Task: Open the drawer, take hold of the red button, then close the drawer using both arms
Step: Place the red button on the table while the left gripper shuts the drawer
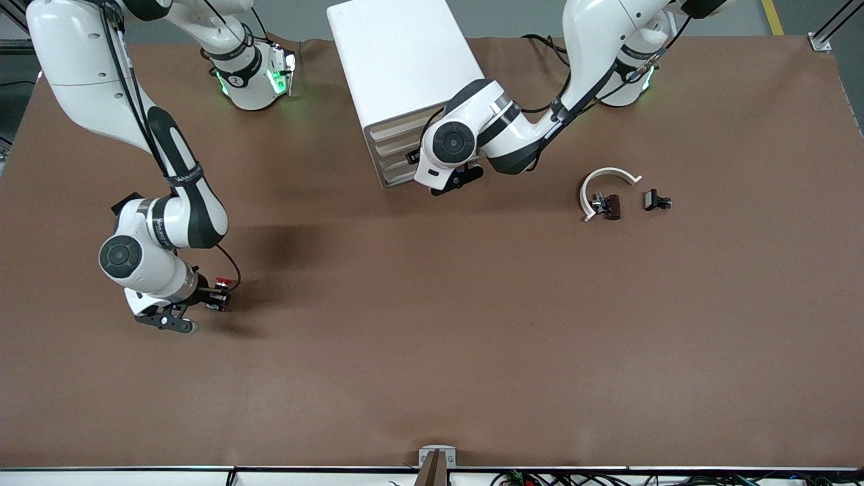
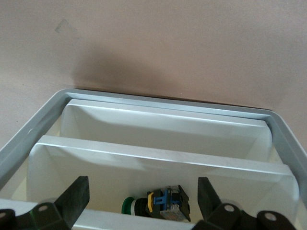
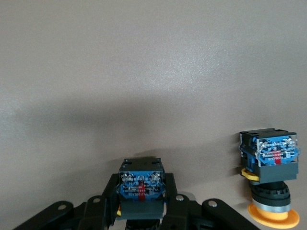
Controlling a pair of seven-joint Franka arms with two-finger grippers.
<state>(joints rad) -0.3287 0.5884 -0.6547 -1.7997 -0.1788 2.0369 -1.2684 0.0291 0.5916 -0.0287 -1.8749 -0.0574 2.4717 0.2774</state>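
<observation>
Setting the button down is the step in hand, I judge, since the red-capped button (image 1: 219, 287) is clamped in the right gripper (image 3: 141, 201), low over the table toward the right arm's end, beside an orange-capped button (image 3: 268, 182) standing on its cap. The left gripper (image 2: 144, 194), fingers (image 2: 74, 196) spread apart, hangs at the cabinet (image 1: 405, 74) front over the slotted trays, where a green-capped button (image 2: 160, 203) lies. Move the left arm away from the front, keeping the fingers clear of the trays.
</observation>
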